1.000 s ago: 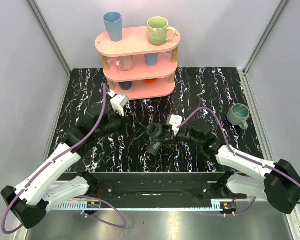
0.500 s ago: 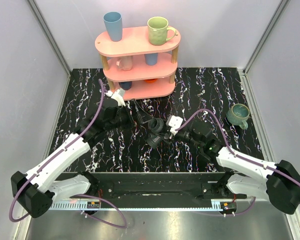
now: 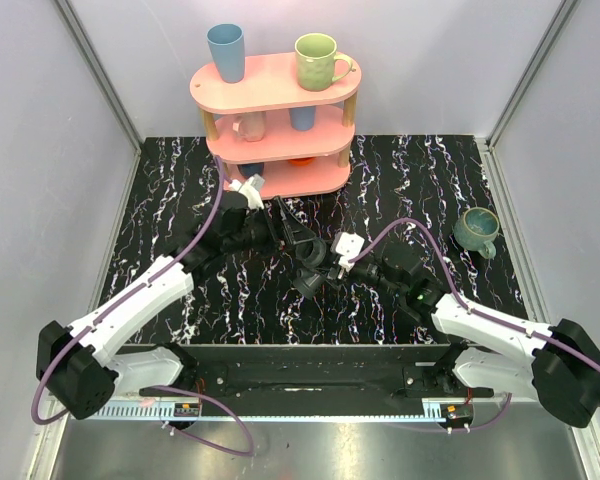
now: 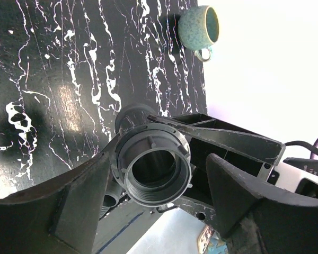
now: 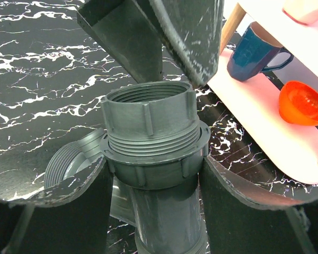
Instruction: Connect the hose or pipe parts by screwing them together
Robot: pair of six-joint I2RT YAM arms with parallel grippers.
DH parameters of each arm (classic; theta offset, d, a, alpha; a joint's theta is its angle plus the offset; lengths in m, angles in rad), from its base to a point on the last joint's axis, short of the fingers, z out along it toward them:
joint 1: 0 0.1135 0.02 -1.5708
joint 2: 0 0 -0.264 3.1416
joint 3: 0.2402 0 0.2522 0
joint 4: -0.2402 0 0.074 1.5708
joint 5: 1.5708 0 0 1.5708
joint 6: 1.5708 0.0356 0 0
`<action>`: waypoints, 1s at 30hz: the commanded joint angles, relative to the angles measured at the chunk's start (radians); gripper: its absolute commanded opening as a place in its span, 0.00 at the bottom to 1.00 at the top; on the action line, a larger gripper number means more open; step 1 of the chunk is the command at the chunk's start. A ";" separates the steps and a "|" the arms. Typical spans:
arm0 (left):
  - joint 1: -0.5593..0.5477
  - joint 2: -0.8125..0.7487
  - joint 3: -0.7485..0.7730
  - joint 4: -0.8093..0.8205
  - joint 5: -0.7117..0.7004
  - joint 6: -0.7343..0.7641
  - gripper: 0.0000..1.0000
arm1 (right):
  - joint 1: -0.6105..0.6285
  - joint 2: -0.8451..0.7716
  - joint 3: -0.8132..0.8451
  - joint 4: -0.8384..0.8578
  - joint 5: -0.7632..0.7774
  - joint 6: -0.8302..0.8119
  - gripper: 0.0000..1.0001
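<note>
On the black white-veined marble-pattern table (image 3: pixel 180 200), the left gripper (image 4: pixel 159 164) is reaching in from the left edge toward the middle; its fingers are standing apart, one on each side of the grey plastic threaded pipe fitting (image 5: pixel 148 121), the left finger just beside the flange and the right one clear of it. The fitting is sitting around the middle of the table, upright with its open threaded mouth facing the left wrist; whether its foot is touching the table is not showing. A ribbed side opening (image 5: pixel 69 159) is lying low beside it, and I cannot tell whether it is a joined branch or a loose part. The right gripper (image 5: pixel 153 169) is clamping the fitting's body under the flange. In my judgement, uneven closing by the left fingers could tilt the collar and cross the threads; a slipping right grip would let the body spin with the turn; the two sets of fingers are crowding close and could collide. A teal glazed mug (image 3: pixel 476 229) is standing well apart near the right edge.
</note>
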 commanded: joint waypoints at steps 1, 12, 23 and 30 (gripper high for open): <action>-0.003 0.023 -0.005 0.058 0.073 0.029 0.72 | 0.011 0.000 0.025 0.053 0.017 0.011 0.00; -0.043 0.037 -0.016 0.052 0.082 0.275 0.40 | 0.011 0.017 0.059 0.005 -0.022 0.029 0.00; -0.057 -0.048 -0.120 0.157 0.281 0.720 0.28 | 0.011 0.023 0.096 -0.047 -0.138 0.069 0.00; -0.055 -0.088 -0.129 0.134 0.537 1.163 0.38 | 0.009 0.032 0.099 -0.061 -0.276 0.098 0.00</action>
